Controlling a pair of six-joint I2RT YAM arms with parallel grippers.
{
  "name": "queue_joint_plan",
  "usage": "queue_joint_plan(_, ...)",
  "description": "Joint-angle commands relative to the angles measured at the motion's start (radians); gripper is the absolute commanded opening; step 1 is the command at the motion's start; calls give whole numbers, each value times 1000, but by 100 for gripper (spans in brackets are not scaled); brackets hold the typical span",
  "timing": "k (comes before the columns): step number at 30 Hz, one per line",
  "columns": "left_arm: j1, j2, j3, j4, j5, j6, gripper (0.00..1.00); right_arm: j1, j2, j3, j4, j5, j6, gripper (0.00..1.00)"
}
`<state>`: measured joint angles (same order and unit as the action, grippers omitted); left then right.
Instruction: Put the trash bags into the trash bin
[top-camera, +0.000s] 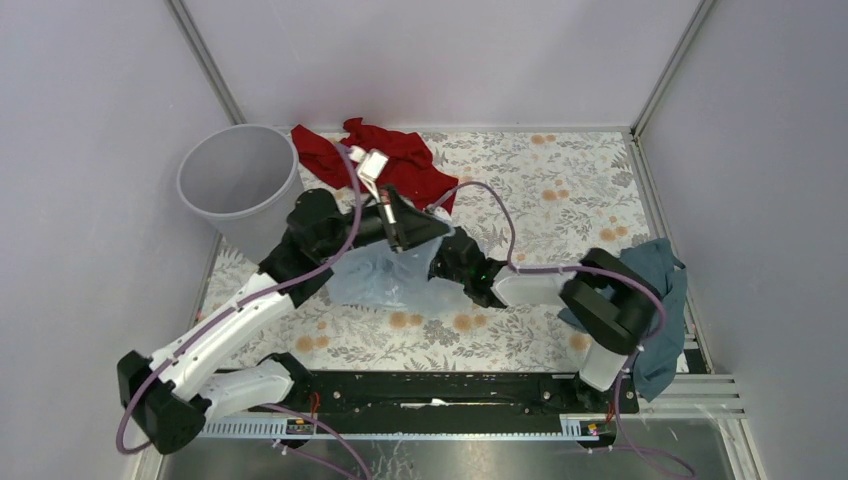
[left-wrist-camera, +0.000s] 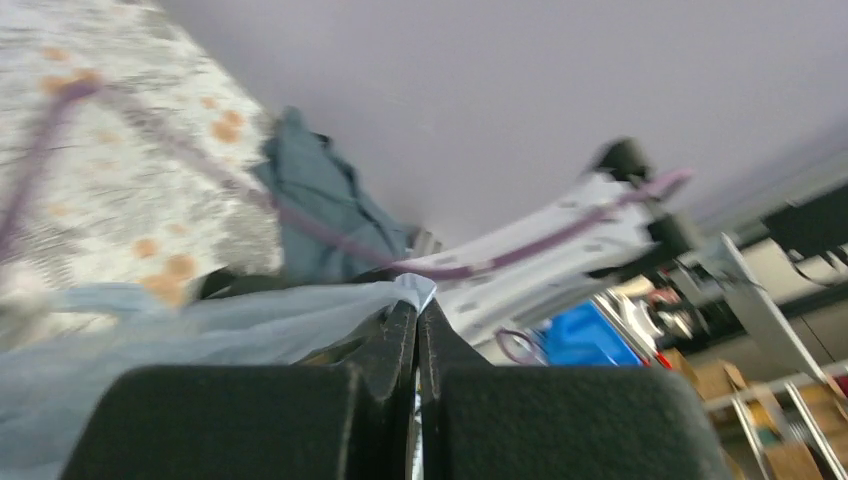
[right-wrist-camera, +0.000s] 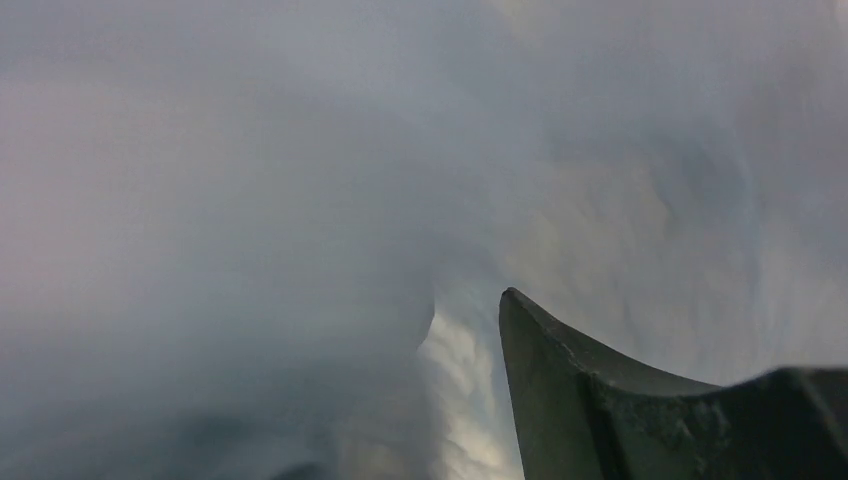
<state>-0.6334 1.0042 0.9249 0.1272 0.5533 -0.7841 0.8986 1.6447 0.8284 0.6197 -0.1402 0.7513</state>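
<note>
Currently, trash bag (top-camera: 375, 280): we see it crumpled at the middle of the table (top-camera: 560, 170), between the two grippers and well apart from the bin.
Left gripper (left-wrist-camera: 417, 312): pressed together, pinching a corner of the film.
Right gripper (top-camera: 452, 262): pushed into the film; it is partly spread, not yet gripping.
Trash bin (top-camera: 250, 235): upright at the far left, no part of the bag in it.
Progress: we judge the bag is taken but not yet carried; the move to the bin and the release are left.
Views: the top view gives bag and bin together; the left wrist shows the pinch; the right wrist shows only pale film and one finger (right-wrist-camera: 570, 400).
</note>
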Motion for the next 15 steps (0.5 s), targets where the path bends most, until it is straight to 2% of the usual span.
queue_joint_plan(1, -107, 20, 134, 162, 12, -34, 0, 8, 106, 27, 262, 64, 117, 62)
queue_joint_plan(3, -103, -14, 138, 96, -50, 10, 0, 0, 41, 16, 184, 86, 60, 64)
queue_joint_plan(6, -100, -92, 124, -53, -219, 126, 0, -50, -79, 42, -123, 67, -17, 67)
queue_joint_plan(9, -97, -152, 83, -123, -335, 206, 0, -113, -181, 8, -336, 50, -96, 75)
queue_joint_plan(12, -97, -173, 26, -157, -365, 237, 0, -154, -285, 9, -553, 56, -220, 83)
queue_joint_plan(15, -96, -180, -45, -131, -327, 224, 0, -161, -397, 38, -737, 108, -328, 96)
